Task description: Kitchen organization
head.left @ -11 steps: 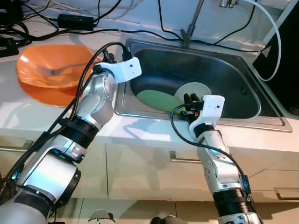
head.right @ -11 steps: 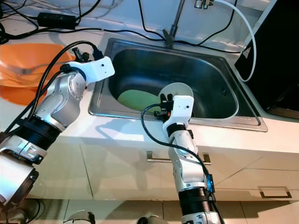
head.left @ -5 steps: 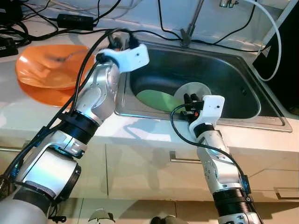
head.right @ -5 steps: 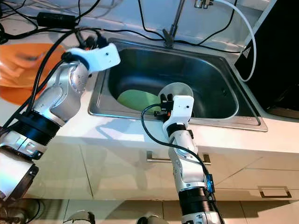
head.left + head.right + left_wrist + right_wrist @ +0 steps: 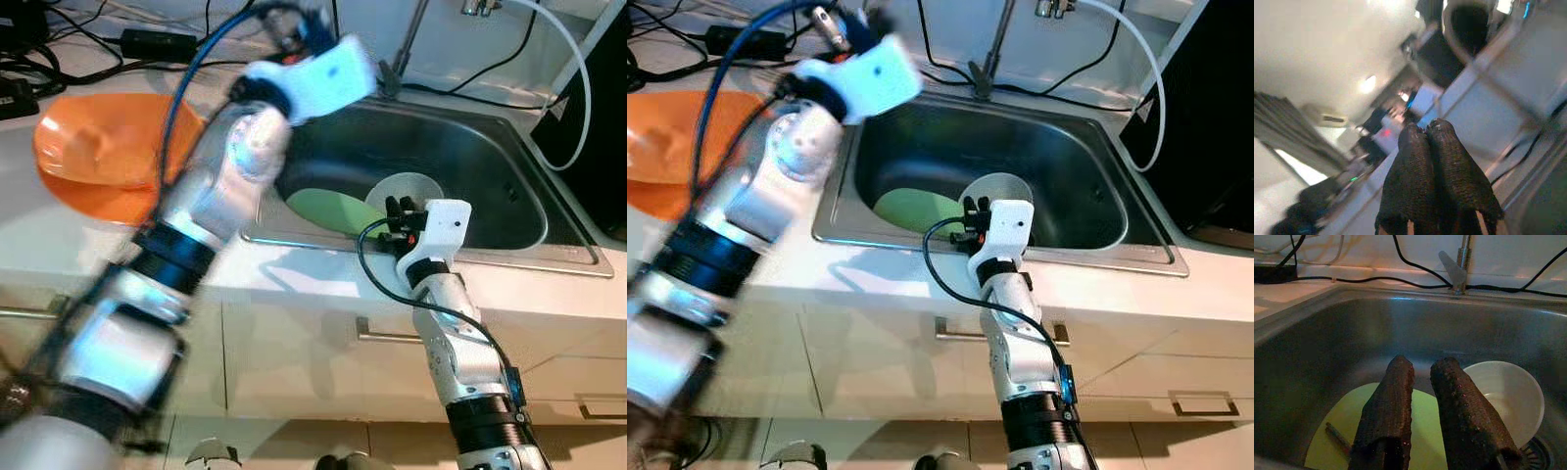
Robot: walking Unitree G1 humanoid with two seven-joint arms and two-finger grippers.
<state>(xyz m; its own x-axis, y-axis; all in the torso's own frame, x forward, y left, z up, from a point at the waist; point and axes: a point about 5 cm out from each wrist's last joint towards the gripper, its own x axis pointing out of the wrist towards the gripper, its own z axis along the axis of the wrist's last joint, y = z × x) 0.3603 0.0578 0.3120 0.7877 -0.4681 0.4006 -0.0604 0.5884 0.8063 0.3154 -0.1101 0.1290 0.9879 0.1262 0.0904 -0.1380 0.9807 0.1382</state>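
Your right tool [image 5: 1420, 396], slightly parted and empty, hovers above the green plate [image 5: 1422, 431] in the sink [image 5: 509, 171]; lower it to grip the rim, left tool [image 5: 1432, 161] clenched

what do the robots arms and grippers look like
Both arms are jointed silver metal with black ring bands. Each ends in a white boxy wrist housing, with black cables looping along the arm into it. The left gripper and right gripper each have two long black fingers with a rough, grainy texture. A small red mark shows beside the right housing.
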